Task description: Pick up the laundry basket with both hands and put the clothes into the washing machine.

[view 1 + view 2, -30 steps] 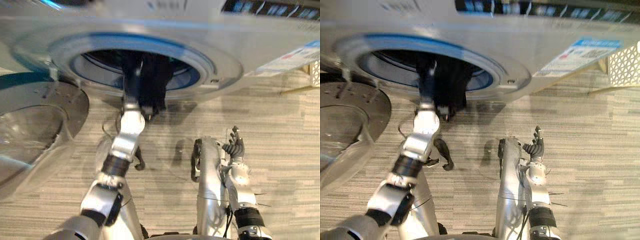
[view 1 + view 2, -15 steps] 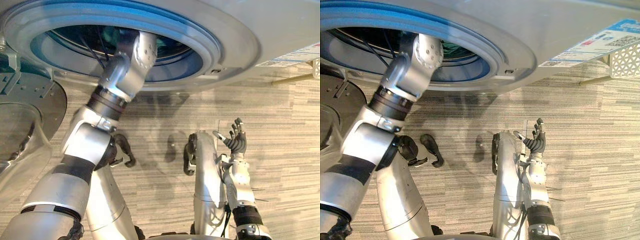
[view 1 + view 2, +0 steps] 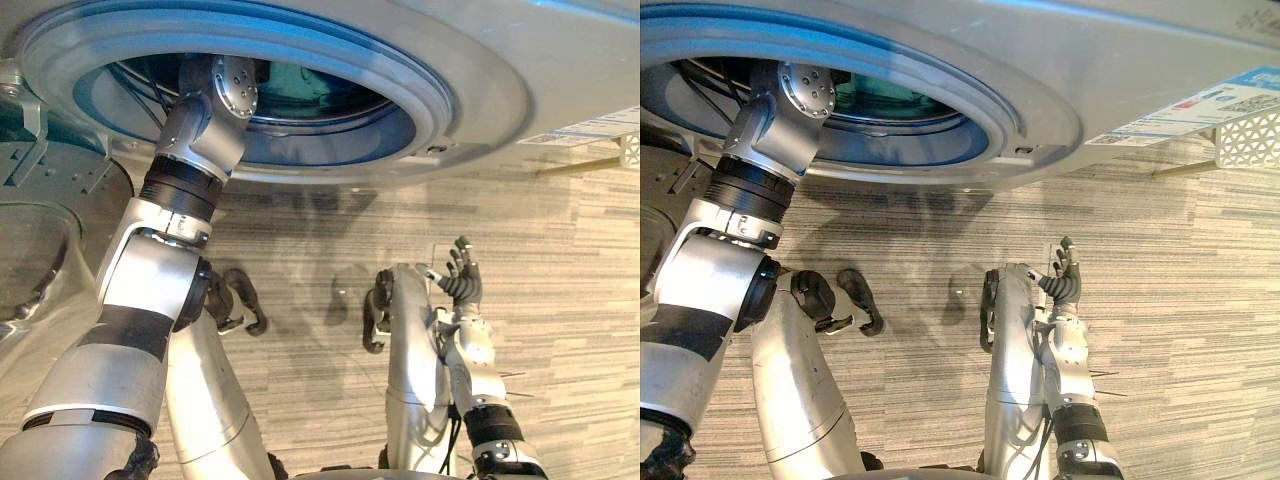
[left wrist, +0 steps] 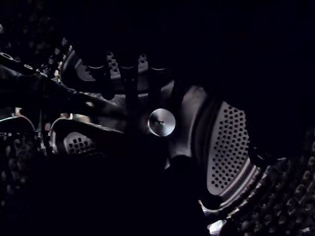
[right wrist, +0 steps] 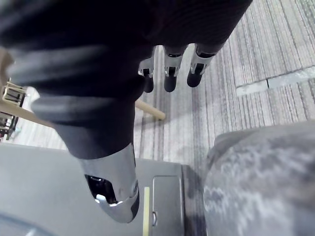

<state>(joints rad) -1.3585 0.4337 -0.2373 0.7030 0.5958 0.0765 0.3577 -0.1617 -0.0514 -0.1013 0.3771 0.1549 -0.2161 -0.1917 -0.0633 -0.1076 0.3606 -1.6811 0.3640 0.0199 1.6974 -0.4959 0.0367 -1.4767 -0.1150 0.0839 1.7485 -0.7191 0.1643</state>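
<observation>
The washing machine (image 3: 470,80) stands with its round opening facing me. My left arm (image 3: 190,160) goes through that opening, and its hand is hidden inside the drum. In the left wrist view the perforated drum wall (image 4: 229,147) and a shiny hub (image 4: 162,122) show in the dark. Dark shapes lie low in the drum, too dim to make out. A greenish patch (image 3: 310,95) shows inside past the arm. My right hand (image 3: 462,283) hangs low at the right, open and empty, with its fingers (image 5: 170,73) straight above the floor.
The machine's glass door (image 3: 50,250) hangs open at the left, close to my left arm. A white lattice basket (image 3: 1248,145) stands at the far right by the machine. Striped grey flooring (image 3: 560,260) spreads below.
A second ago my left hand held dark cloth at the mouth of the drum. The arm now reaches deeper in and the cloth no longer hangs there. The camera has shifted closer. The right hand is unchanged.
</observation>
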